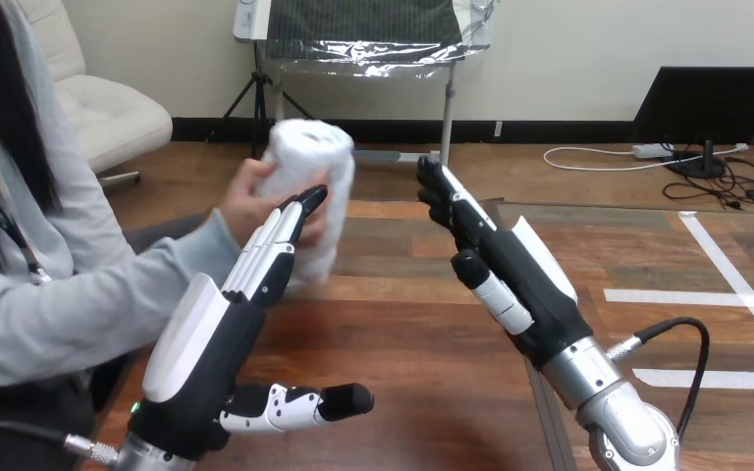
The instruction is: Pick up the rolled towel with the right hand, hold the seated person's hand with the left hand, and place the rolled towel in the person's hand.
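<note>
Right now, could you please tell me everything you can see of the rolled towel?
The rolled towel is white, soft-looking cloth wound into a thick roll, held roughly upright above the table, left of centre. The person's hand curls round its left side. The left hand lays straight fingers across its lower part, apparently touching. The open right hand stands apart to its right.

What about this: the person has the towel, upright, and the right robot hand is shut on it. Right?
No. In the head view the right robot hand is open, apart from the towel. The person's hand does have it, upright.
</note>
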Motion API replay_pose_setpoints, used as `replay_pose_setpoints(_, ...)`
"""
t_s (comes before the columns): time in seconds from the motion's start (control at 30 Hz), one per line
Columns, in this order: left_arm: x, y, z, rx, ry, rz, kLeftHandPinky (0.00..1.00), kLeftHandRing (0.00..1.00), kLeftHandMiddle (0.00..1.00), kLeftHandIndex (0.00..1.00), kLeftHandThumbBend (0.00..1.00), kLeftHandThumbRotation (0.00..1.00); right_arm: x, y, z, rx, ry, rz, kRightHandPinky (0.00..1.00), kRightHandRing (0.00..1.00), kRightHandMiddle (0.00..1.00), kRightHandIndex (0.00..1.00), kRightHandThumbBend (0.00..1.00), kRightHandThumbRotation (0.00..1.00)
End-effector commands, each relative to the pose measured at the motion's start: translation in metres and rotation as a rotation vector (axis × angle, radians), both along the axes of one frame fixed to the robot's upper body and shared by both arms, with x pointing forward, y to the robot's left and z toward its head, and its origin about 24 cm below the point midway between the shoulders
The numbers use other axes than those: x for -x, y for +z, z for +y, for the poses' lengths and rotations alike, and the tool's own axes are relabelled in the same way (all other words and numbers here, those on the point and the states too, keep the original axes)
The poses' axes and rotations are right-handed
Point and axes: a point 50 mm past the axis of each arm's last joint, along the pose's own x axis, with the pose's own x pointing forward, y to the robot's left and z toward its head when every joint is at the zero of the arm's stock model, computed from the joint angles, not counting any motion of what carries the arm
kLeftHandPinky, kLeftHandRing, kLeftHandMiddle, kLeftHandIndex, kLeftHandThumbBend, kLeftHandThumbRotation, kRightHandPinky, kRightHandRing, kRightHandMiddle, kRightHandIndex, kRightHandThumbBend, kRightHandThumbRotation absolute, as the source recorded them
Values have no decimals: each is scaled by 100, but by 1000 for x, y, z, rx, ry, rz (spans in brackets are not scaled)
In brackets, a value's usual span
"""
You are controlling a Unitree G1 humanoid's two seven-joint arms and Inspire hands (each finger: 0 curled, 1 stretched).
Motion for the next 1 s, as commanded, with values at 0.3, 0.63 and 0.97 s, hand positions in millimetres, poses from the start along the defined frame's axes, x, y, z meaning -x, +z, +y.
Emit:
replay_pose_setpoints(0.3,-2,14,0,57,-4,-85,100,100,100,100,100,86,-3,21,6,-73,14,-145,100,100,100,100,100,100)
replay_pose_setpoints(0.63,1,10,-3,89,-12,-81,100,100,100,100,100,88,0,22,7,-92,9,-177,100,100,100,100,100,100)
replay_pose_setpoints(0.97,4,8,-7,158,-32,-74,100,100,100,100,100,87,3,23,8,-113,3,-195,100,100,100,100,100,100)
